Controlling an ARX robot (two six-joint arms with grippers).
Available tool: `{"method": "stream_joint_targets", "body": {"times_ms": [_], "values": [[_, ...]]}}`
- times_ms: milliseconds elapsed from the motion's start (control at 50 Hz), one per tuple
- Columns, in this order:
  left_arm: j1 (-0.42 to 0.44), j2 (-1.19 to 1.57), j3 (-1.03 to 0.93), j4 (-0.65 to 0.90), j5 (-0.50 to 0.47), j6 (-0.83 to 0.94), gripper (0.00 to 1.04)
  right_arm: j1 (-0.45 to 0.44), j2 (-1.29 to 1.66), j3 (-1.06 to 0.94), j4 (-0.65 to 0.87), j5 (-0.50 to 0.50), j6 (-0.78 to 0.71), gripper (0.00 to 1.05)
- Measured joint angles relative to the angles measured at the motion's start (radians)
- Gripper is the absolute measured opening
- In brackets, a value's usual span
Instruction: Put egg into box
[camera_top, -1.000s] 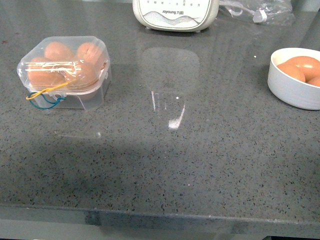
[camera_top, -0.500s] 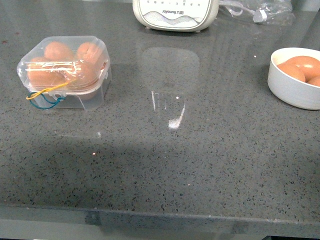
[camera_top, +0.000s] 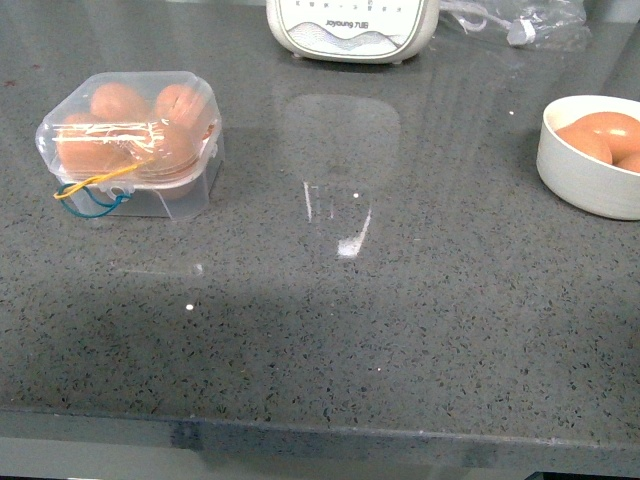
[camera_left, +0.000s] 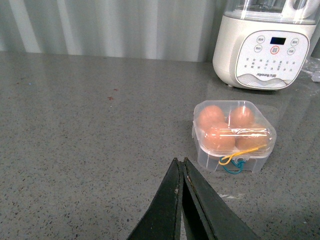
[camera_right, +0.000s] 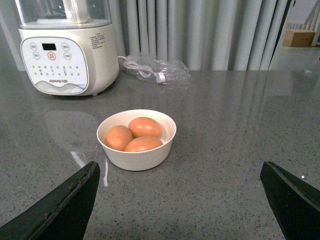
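Left claw (camera_left: 183, 172) pressed shut and empty, fingers meeting in a single dark point above bare grey surface (camera_left: 90, 150); right claw (camera_right: 180, 200) spread wide, likewise empty, its two fingers framing the white bowl (camera_right: 136, 150). Ahead of the left claw, at about one o'clock and near, the box (camera_left: 234, 136): clear lid down, four brown eggs showing through it, yellow and blue loops (camera_left: 235, 161) hanging off the near wall. Ahead and to the left of the right claw's middle, at about eleven o'clock, three more brown eggs in the bowl, the top one, the egg (camera_right: 145, 127) by best guess, lying on its side with its long axis running across the claw's opening. Seen from the front, box (camera_top: 130, 140) at ten o'clock, bowl (camera_top: 590, 175) at two o'clock, well apart, neither arm in view. Beyond, a white kitchen appliance (camera_right: 65, 50) at the back of the surface and a bagged cable (camera_right: 157, 72) beside it. Right arm clearly the nearer to any loose egg; left arm the nearer to the box. Box apparently full and closed already, so no free hole on show for another egg; lid to be lifted first in any case.
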Motion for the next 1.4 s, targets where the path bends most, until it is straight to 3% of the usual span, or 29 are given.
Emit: {"method": "stream_joint_targets", "body": {"times_ms": [180,240,440,620,760,1400], "values": [[0.0,0.0,0.0,0.0,0.0,0.0,0.04,0.0,0.0,0.0,0.0,0.0,0.0,0.97],[0.0,0.0,0.0,0.0,0.0,0.0,0.17,0.0,0.0,0.0,0.0,0.0,0.0,0.97],[0.0,0.0,0.0,0.0,0.0,0.0,0.43,0.0,0.0,0.0,0.0,0.0,0.0,0.97],[0.0,0.0,0.0,0.0,0.0,0.0,0.79,0.0,0.0,0.0,0.0,0.0,0.0,0.97],[0.0,0.0,0.0,0.0,0.0,0.0,0.98,0.0,0.0,0.0,0.0,0.0,0.0,0.97],[0.0,0.0,0.0,0.0,0.0,0.001,0.98,0.0,0.0,0.0,0.0,0.0,0.0,0.97]]}}
